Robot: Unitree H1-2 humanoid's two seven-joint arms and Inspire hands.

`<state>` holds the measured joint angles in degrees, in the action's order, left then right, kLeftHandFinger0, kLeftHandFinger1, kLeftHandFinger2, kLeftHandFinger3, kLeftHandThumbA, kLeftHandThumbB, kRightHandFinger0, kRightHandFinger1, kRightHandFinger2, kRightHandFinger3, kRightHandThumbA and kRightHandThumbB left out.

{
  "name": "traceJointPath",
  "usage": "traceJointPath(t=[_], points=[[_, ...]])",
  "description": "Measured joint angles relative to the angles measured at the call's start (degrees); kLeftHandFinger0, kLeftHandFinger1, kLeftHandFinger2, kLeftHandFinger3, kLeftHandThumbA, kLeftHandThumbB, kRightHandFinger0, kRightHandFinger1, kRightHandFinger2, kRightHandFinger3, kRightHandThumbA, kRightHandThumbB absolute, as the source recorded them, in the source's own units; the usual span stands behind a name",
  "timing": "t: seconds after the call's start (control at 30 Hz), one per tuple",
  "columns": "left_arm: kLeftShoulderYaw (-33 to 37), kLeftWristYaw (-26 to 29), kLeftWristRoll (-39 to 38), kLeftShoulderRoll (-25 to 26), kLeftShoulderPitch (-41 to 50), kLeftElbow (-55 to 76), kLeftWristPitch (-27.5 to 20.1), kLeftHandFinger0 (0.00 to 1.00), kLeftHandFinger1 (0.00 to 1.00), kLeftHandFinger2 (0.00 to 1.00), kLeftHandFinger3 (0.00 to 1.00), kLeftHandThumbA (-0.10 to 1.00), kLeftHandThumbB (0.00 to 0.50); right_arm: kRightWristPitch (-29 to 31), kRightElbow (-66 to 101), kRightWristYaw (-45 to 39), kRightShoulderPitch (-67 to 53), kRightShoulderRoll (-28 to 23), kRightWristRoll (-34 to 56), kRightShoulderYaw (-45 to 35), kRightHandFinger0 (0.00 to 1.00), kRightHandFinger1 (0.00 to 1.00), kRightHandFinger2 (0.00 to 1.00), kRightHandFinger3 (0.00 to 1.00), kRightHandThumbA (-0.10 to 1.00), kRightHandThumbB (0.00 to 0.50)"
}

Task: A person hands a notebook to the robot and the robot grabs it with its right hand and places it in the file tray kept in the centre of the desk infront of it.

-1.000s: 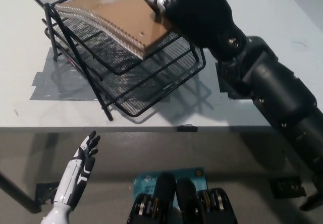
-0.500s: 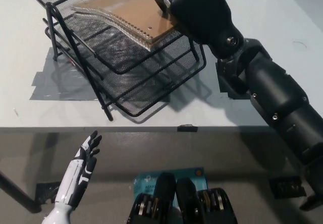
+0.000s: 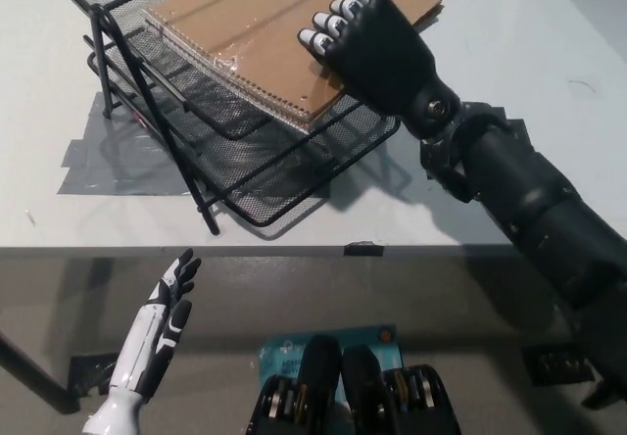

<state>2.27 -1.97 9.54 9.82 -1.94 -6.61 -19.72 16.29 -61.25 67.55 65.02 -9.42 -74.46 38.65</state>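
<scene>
Fingers (image 3: 338,25) of my right hand (image 3: 377,53) curl on the notebook (image 3: 255,33) atop the file tray (image 3: 294,170); whether they grip it, I cannot tell. Left hand (image 3: 162,322) hangs open below the desk (image 3: 509,53).

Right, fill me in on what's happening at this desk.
The robot's black right hand is laying a brown spiral-bound notebook onto the top tier of the black wire-mesh file tray on the white desk. The notebook lies flat across the tray, its right corner overhanging, with the hand resting on its right side, fingers curled over the cover. The white left hand hangs open below the desk edge, holding nothing.
</scene>
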Motion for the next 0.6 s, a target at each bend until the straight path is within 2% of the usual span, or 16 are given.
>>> traceJointPath(t=[0.1,0.17,0.3,0.37,0.4,0.43,0.47,0.53,0.6], points=[[0.02,0.00,0.02,0.00,-0.09,-0.01,-0.01,1.00,1.00,1.00,1.00,1.00,0.322,-1.18,-0.47,0.70,0.38,0.85,0.01,0.84,0.00,0.00,0.00,0.00,0.48,0.000],[0.08,-0.01,0.01,0.00,-0.28,0.02,0.09,0.99,1.00,1.00,1.00,1.00,0.303,-2.04,-0.48,0.81,0.40,2.25,0.29,0.98,0.00,0.00,0.00,0.01,0.40,0.000],[0.10,-0.02,-0.13,0.00,-0.27,0.31,0.45,0.98,1.00,1.00,1.00,1.00,0.286,-2.21,-0.43,0.95,0.55,4.16,1.08,0.65,0.00,0.00,0.02,0.14,0.34,0.000],[0.13,-0.02,-0.17,0.00,-0.26,0.33,0.51,0.97,1.00,1.00,1.00,1.00,0.285,-2.25,-0.40,1.05,0.68,5.16,1.93,0.04,0.00,0.00,0.02,0.15,0.33,0.000],[0.15,-0.02,-0.19,0.00,-0.26,0.32,0.51,0.97,1.00,1.00,1.00,1.00,0.288,-2.25,-0.39,1.07,0.79,5.53,2.47,-0.55,0.00,0.00,0.05,0.18,0.33,0.000],[0.17,-0.02,-0.19,0.00,-0.26,0.32,0.51,0.96,1.00,1.00,1.00,1.00,0.289,-2.25,-0.38,1.06,0.86,5.67,2.79,-0.94,0.00,0.00,0.02,0.13,0.33,0.000],[0.17,-0.02,-0.20,0.00,-0.26,0.33,0.50,0.96,1.00,1.00,1.00,1.00,0.287,-2.25,-0.37,1.06,0.88,5.70,2.86,-1.05,0.00,0.00,0.02,0.13,0.34,0.000],[0.21,-0.02,-0.21,0.00,-0.25,0.33,0.50,0.96,1.00,1.00,1.00,1.00,0.285,-2.40,-0.20,1.06,1.62,6.73,4.56,-3.36,0.00,0.00,0.04,0.13,0.52,0.000],[0.28,-0.02,-0.20,0.00,-0.27,0.34,0.50,0.96,1.00,1.00,1.00,1.00,0.288,-2.99,0.06,1.06,2.30,7.59,5.44,-4.73,0.00,0.00,0.03,0.17,0.52,0.000]])
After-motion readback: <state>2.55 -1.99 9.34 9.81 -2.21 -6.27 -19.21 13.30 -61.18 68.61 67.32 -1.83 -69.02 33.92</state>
